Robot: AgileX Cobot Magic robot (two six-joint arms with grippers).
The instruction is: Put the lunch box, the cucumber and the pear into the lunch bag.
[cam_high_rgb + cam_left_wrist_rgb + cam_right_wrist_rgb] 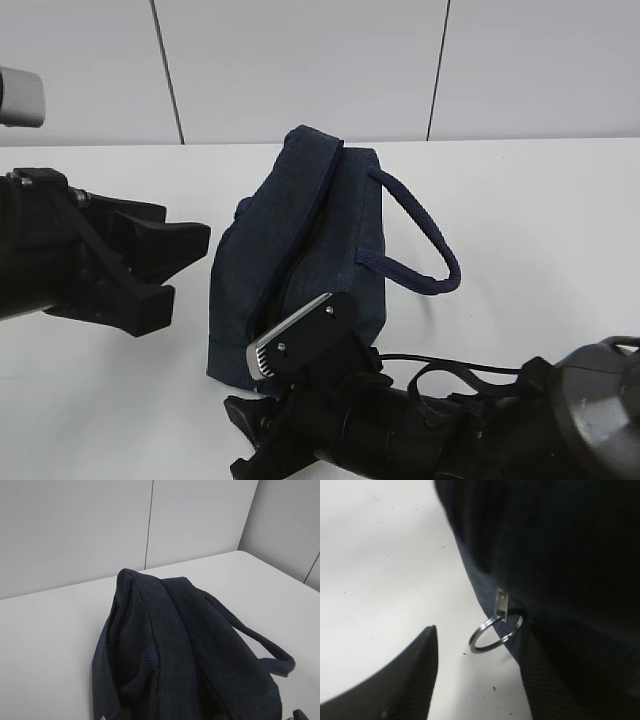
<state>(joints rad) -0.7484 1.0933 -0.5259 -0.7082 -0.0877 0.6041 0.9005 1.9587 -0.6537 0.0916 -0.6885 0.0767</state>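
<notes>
The dark navy lunch bag (310,250) stands in the middle of the white table, with its loop handle (425,235) sticking out to the right. It fills the lower middle of the left wrist view (190,645). My left gripper (170,270) is open and empty just left of the bag. My right gripper (245,438) is low at the bag's front corner. In the right wrist view it (480,647) is open, with the silver ring pull (495,632) of the zipper hanging between the fingertips, not clamped. The lunch box, cucumber and pear are out of view.
The white table (540,200) runs back to a pale panelled wall. The right arm (500,420) with its cables lies along the front right. A silver camera bracket (295,335) on that arm rests against the bag's front.
</notes>
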